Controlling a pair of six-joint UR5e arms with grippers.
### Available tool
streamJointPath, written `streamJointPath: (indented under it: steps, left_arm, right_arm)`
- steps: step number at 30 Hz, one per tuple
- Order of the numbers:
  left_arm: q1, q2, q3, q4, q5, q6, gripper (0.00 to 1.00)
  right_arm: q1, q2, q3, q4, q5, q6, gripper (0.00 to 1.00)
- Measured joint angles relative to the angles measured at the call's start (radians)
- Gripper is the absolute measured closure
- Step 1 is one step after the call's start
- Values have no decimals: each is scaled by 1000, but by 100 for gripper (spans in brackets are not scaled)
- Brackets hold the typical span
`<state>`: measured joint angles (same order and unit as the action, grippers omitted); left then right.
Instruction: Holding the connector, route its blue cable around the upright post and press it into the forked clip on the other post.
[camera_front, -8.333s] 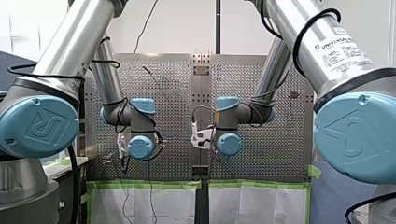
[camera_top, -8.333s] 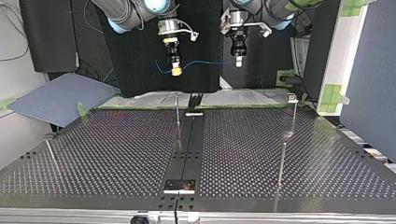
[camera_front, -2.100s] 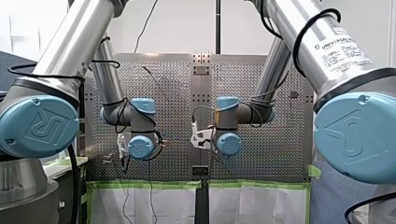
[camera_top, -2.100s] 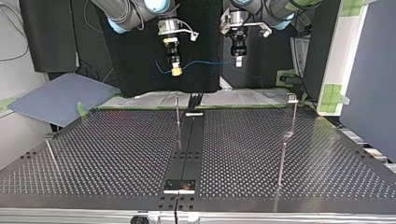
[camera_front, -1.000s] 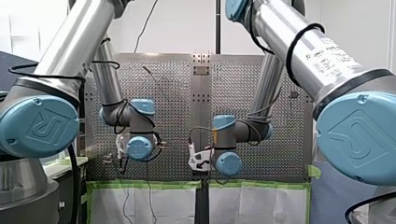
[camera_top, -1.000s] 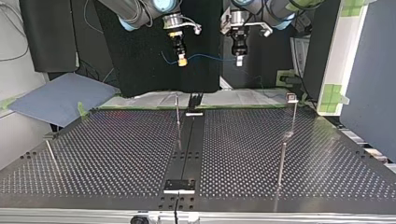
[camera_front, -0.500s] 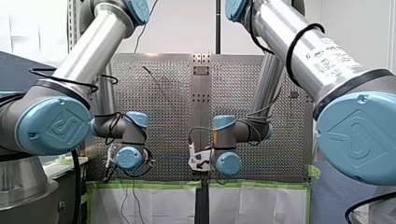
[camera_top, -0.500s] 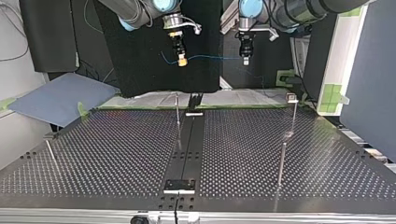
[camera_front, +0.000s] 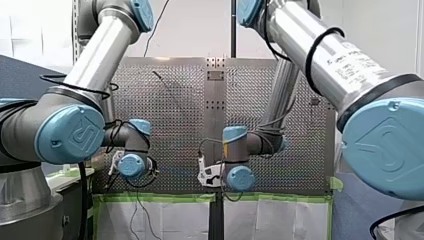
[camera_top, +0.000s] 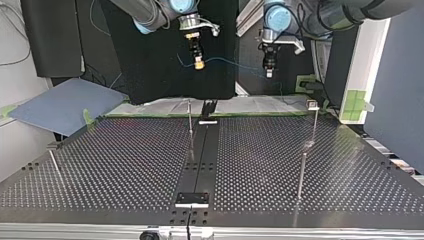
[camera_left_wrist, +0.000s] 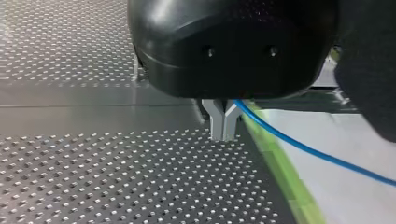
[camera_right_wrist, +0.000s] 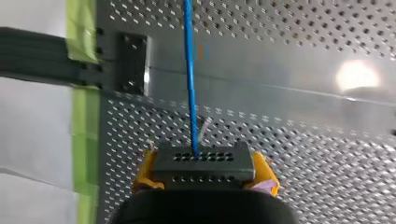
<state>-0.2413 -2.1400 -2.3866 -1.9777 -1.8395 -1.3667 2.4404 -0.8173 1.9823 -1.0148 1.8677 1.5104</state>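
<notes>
Perforated table (camera_top: 125, 165) fills the top view's lower half. Both grippers hang upper centre, above its far edge. My right gripper (camera_top: 199, 65) has its yellow pads (camera_right_wrist: 145, 169) clamped on the black connector (camera_right_wrist: 204, 161). My left gripper (camera_top: 269, 74) has its metal fingers (camera_left_wrist: 217, 116) pinched closed on the blue cable (camera_top: 232, 62), which is strung between the grippers. Upright post (camera_top: 190, 117) at centre and clip-topped post (camera_top: 314, 122) at right both stand clear of the cable.

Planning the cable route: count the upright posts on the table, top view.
4: middle post by the centre strip, far right post with a small head, near right post in front of it, left post at the view's left. Others may be hidden.
</notes>
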Motion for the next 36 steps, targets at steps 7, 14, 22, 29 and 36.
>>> streamJointPath:
  steps: [7, 14, 22, 29, 36]
  left_arm:
    - [8, 71, 3, -71, -30, -68, 100]
    - [12, 146, 18, -98, -45, -143, 100]
    - [13, 232, 35, -94, -50, -208, 100]
    - [14, 311, 82, -118, -57, -229, 100]
    - [15, 386, 124, -176, -83, -256, 100]
  right_arm:
    - [45, -14, -62, 62, 62, 62, 100]
    - [22, -90, -142, 141, 128, 85, 100]
    - [-51, -172, -224, 224, 105, 86, 100]
    - [-88, -204, -303, 305, 28, 83, 100]
    - [-82, -205, -362, 360, -37, 82, 100]
